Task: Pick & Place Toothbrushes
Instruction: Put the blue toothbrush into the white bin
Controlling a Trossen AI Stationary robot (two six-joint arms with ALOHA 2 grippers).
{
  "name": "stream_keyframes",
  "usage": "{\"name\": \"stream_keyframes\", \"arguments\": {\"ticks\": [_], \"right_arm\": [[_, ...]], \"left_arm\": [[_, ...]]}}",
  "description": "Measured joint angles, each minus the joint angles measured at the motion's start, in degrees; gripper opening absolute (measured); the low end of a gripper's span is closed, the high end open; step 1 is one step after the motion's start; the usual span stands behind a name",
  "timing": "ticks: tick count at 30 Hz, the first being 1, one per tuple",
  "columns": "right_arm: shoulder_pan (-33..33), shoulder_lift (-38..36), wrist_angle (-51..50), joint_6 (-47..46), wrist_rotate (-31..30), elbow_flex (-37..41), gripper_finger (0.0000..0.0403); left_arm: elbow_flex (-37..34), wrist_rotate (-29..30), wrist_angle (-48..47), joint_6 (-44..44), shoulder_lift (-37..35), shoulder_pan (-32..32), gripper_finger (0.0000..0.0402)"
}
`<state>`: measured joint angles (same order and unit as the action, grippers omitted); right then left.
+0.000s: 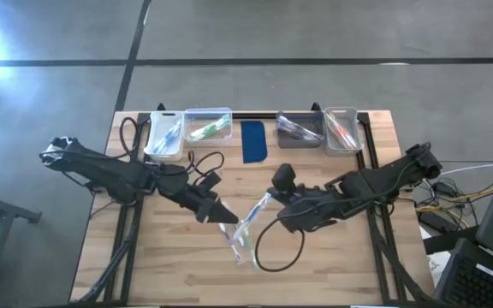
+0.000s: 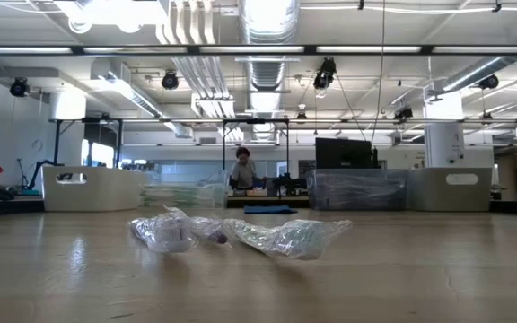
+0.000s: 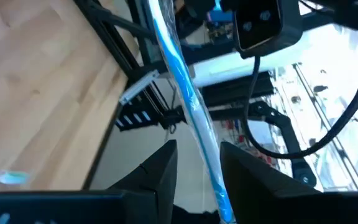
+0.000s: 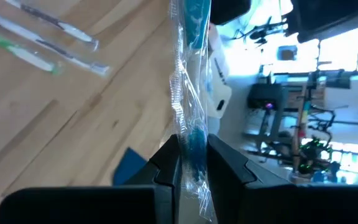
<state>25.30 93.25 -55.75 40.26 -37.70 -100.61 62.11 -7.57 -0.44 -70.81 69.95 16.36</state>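
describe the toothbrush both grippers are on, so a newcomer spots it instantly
Start at the wooden table in the high view, near its middle, in front of the dark blue pad. The right gripper pinches one end of a blue toothbrush in clear wrapping; the left gripper is still open around the other end. Other wrapped brushes lie flat; this one is held.

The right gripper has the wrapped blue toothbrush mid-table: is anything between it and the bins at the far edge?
Nothing visible. The toothbrush hangs between the left gripper and right gripper; bare table runs to the bins. Other wrapped brushes lie on the near side, out of the path.
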Motion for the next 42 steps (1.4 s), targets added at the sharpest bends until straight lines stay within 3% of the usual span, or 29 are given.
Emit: {"name": "stream_keyframes", "arguments": {"ticks": [13, 20, 30, 34, 42], "right_arm": [[-0.7, 3.7, 9.2, 13.7, -3.0, -2.7, 0.0052], [-1.8, 5.2, 9.9, 15.7, -3.0, -3.7, 0.0044], [-2.1, 5.0, 10.4, 16.5, -3.0, -4.1, 0.0049], [-2.1, 5.0, 10.3, 17.4, -3.0, -4.1, 0.0045], [-2.1, 5.0, 11.3, 19.9, -3.9, -4.0, 0.0101]], "left_arm": [[0.0, -3.6, 0.6, -4.9, 0.1, 0.0, 0.0126], [0.0, -4.4, 0.7, -5.4, 0.1, 0.0, 0.0125], [-0.2, -5.4, 0.2, -5.4, 0.1, 0.0, 0.0033], [-0.3, -5.5, 0.4, -5.4, 0.1, 0.0, 0.0030], [-0.5, -5.5, 0.8, -5.0, 0.1, 0.0, 0.0037]]}}
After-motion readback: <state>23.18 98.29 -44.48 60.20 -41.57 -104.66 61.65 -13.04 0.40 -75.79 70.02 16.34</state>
